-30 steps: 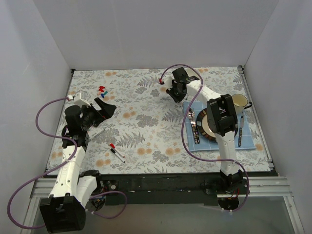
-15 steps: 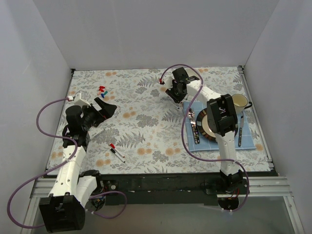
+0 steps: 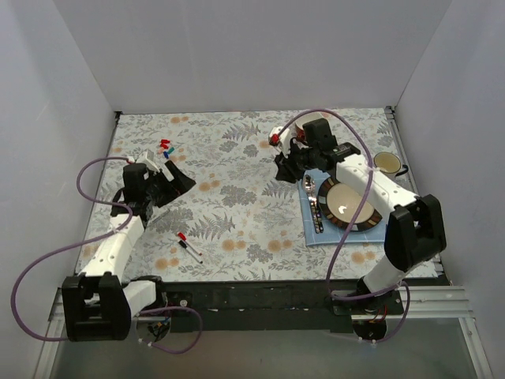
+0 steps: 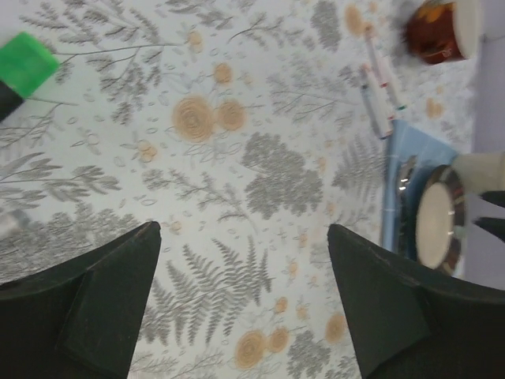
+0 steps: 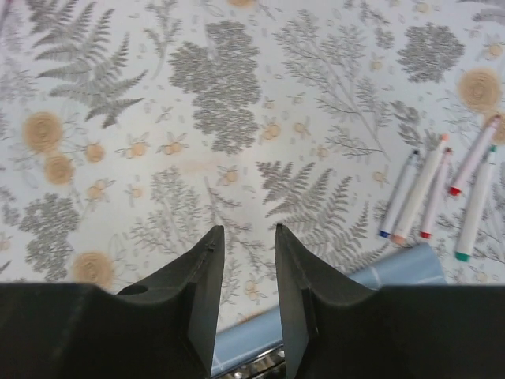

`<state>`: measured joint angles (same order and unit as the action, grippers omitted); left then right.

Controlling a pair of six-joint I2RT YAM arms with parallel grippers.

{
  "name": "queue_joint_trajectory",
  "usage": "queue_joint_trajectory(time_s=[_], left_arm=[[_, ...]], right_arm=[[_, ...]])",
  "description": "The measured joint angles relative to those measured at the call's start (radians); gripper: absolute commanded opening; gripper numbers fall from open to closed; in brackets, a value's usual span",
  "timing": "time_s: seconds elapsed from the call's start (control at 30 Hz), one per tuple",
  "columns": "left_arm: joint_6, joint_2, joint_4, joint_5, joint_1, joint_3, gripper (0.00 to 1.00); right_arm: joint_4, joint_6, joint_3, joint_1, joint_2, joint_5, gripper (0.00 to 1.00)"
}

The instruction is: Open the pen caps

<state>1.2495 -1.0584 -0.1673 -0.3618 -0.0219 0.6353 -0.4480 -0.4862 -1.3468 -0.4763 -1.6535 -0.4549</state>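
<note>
My left gripper [image 3: 170,181] [image 4: 243,229] is open wide and empty, low over the flowered cloth at the left. Just beyond it lie loose pen caps [image 3: 166,147], red and blue; a green cap [image 4: 28,63] shows in the left wrist view. Two pens [image 3: 188,246] lie nearer the front edge. My right gripper [image 3: 287,166] [image 5: 248,229] hangs over the cloth by the blue mat, its jaws a narrow gap apart with nothing between. Several white pens [image 5: 435,193] with coloured ends lie side by side to its right. They also show small in the left wrist view [image 4: 379,96].
A blue mat [image 3: 398,230] at the right carries a dark-rimmed plate [image 3: 371,224] and grey cutlery [image 3: 316,207]. A white cup [image 3: 388,163] stands behind it. White walls close in the table on three sides.
The right arm has swung its elbow out to the right, uncovering the plate, and its gripper has come nearer and higher. The left gripper has come lower.
</note>
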Motion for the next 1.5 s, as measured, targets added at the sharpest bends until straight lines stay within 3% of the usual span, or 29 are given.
queue_joint_trajectory(time_s=[0.13, 0.3, 0.47, 0.6, 0.97, 1.03, 1.2, 1.3, 1.5], left_arm=[[-0.146, -0.172, -0.104, 0.105, 0.001, 0.158, 0.75], [-0.307, -0.451, -0.201, 0.288, 0.055, 0.439, 0.64], [-0.404, -0.639, -0.285, 0.451, 0.103, 0.529, 0.51], [-0.457, -0.753, -0.36, 0.525, 0.116, 0.595, 0.49], [-0.576, -0.844, -0.421, 0.59, 0.115, 0.801, 0.39], [-0.588, -0.849, -0.437, 0.583, 0.111, 0.799, 0.34], [-0.642, -0.827, -0.423, 0.52, 0.075, 0.741, 0.34], [-0.69, -0.792, -0.417, 0.472, 0.042, 0.677, 0.43], [-0.751, -0.776, -0.396, 0.43, 0.025, 0.637, 0.43]], right_arm=[[0.053, 0.01, 0.108, -0.006, 0.064, -0.121, 0.4], [0.056, 0.016, 0.116, -0.007, 0.024, -0.203, 0.4], [0.064, 0.019, 0.12, -0.007, 0.034, -0.245, 0.4], [0.076, 0.021, 0.132, -0.008, 0.064, -0.267, 0.4], [0.085, 0.027, 0.134, -0.009, 0.069, -0.29, 0.4], [0.085, 0.029, 0.134, -0.009, 0.069, -0.294, 0.4], [0.085, 0.034, 0.134, -0.009, 0.069, -0.309, 0.4], [0.085, 0.037, 0.135, -0.009, 0.069, -0.319, 0.4], [0.089, 0.039, 0.14, -0.009, 0.069, -0.334, 0.41]])
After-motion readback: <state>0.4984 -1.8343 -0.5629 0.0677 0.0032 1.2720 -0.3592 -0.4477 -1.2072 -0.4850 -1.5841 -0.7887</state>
